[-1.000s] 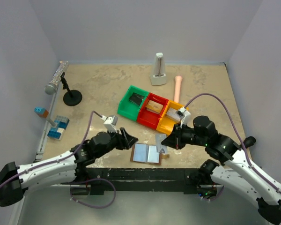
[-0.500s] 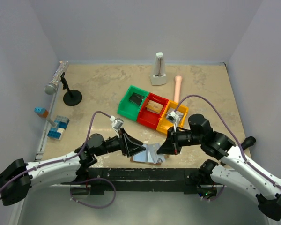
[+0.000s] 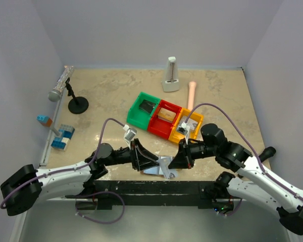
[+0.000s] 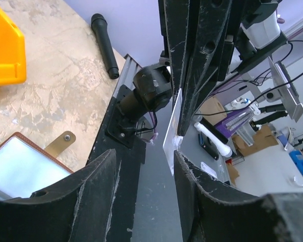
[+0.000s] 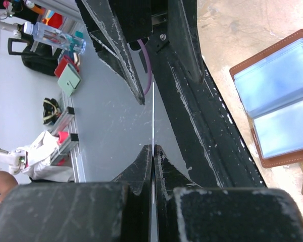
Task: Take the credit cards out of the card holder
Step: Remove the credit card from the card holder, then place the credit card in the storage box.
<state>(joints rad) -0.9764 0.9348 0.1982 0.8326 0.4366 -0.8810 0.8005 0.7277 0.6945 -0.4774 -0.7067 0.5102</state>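
Pinching a thin white card (image 5: 153,118) edge-on between closed fingertips, the right end effector (image 5: 153,147) holds it above the near edge of the counter (image 3: 111,96). Facing it, the left end effector (image 4: 144,156) has its jaws apart, one finger on each side of the card's far end, with no contact visible. Just beside them the card holder (image 5: 280,96) lies open and flat on the counter, pale panels up, brown tab sticking out at one side. Behind sits a yellow bin (image 3: 184,128).
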